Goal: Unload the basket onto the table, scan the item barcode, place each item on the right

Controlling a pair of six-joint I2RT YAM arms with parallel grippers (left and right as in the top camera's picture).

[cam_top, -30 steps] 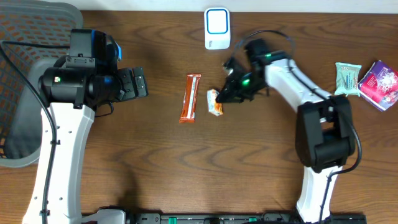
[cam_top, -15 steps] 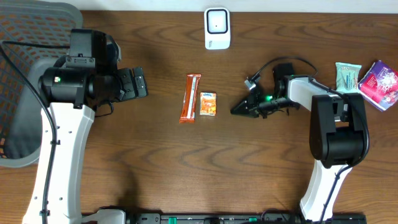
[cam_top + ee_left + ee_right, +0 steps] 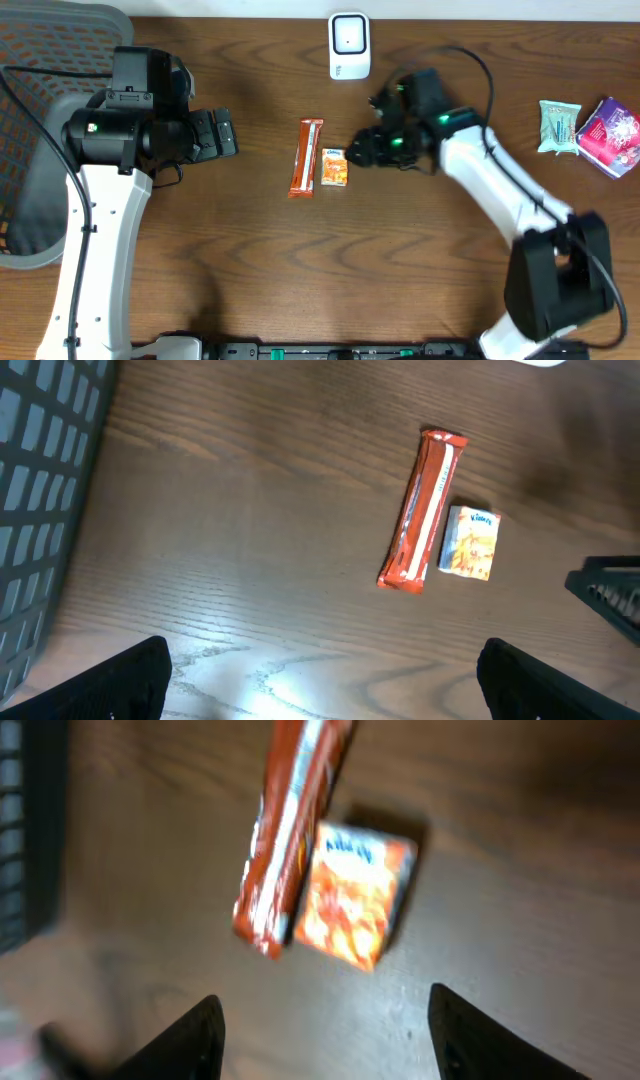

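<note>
The right arm has swung back in from the right side of the table, and the right gripper (image 3: 325, 1005) now hovers just beside the small orange packet (image 3: 335, 168), fingers spread and holding nothing (its wrist view is blurred). The packet lies flat on the wooden table (image 3: 250, 260), close alongside the long red bar wrapper (image 3: 306, 157), well apart from the white scanner (image 3: 349, 45) at the far edge. Off to the left, the left gripper (image 3: 320, 655) hangs with fingers wide apart, empty.

Two arms out, both sets of jaws parted.
Left gripper (image 3: 222, 133) sits at nine o'clock, pointing toward three, fingers spread wide; right gripper (image 3: 360, 150) extends from five o'clock toward centre, aimed at nine, fingers apart, empty.
</note>
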